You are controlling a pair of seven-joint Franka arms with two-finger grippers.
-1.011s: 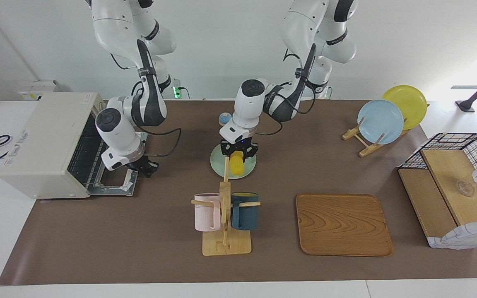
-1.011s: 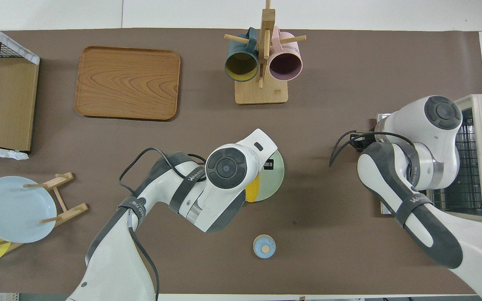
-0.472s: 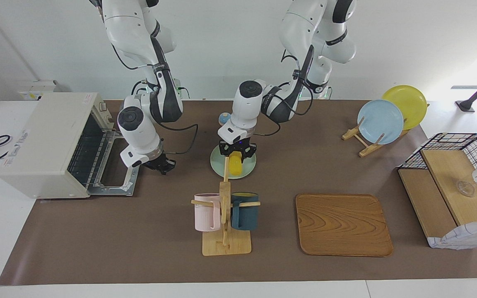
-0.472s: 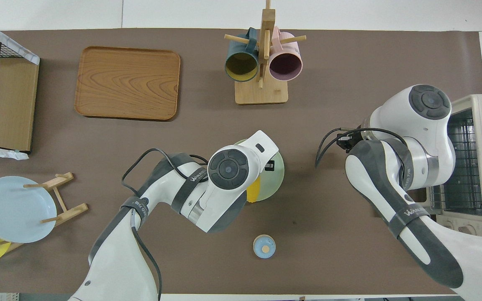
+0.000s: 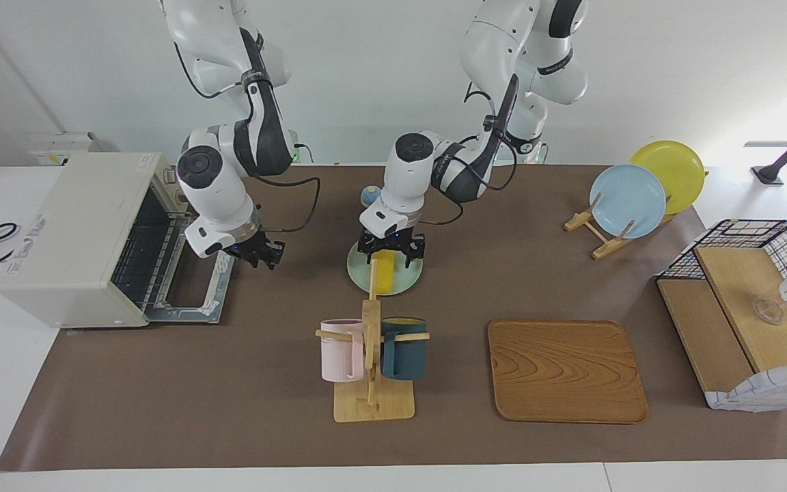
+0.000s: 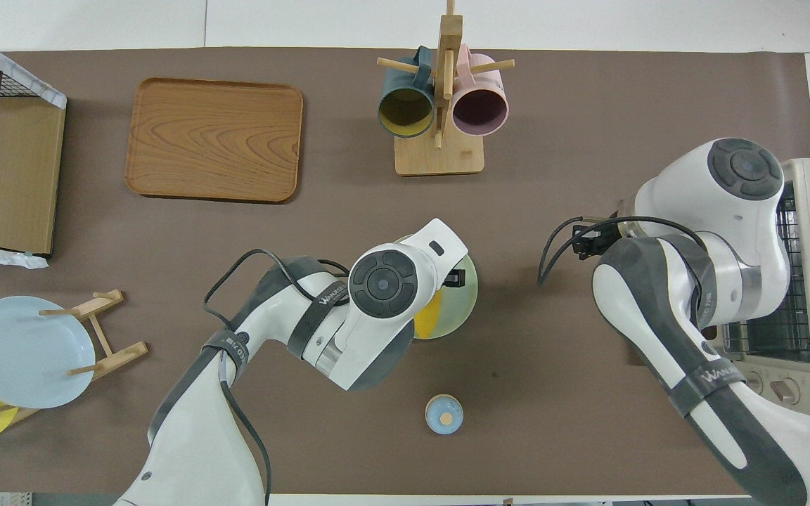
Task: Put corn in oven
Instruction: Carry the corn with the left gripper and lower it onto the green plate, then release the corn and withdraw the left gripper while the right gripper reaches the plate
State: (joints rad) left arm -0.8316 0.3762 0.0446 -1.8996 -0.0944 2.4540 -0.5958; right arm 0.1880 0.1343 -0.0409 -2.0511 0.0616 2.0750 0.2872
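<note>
**Changes since a second ago**
- Left gripper [image 5: 391, 254]: was clamped on the corn [image 5: 385, 273], now spread wide, one finger on either side of the cob. Contact with the cob cannot be made out.
- Corn: lies on the pale green plate [image 5: 408, 279] at mid-table, not lifted.
- Right gripper [image 5: 257, 254]: was low at the edge of the oven door [image 5: 192, 301]. It has risen and drawn back, and now hangs over the brown mat just beside the door. Whether it is released or clenched cannot be told.
- Oven [image 5: 72, 232]: unmoved at the right arm's end of the table, door folded down flat, rack exposed.

**Hidden or cut off**
- Overhead view: the left arm's wrist covers its gripper and most of the corn, so only a yellow sliver [image 6: 427, 320] shows on the plate [image 6: 465, 302]. The right arm covers much of the oven and its door.
- Facing view: the post of the mug rack [image 5: 371, 342] crosses in front of the corn's edge. The small blue round item [image 5: 369, 197] is half hidden by the left arm.

**One view only**
- Only the facing view shows the spread left fingers and the open oven mouth.
- Only the overhead view shows the blue item [image 6: 444, 413] whole, nearer to the robots than the plate.
</note>
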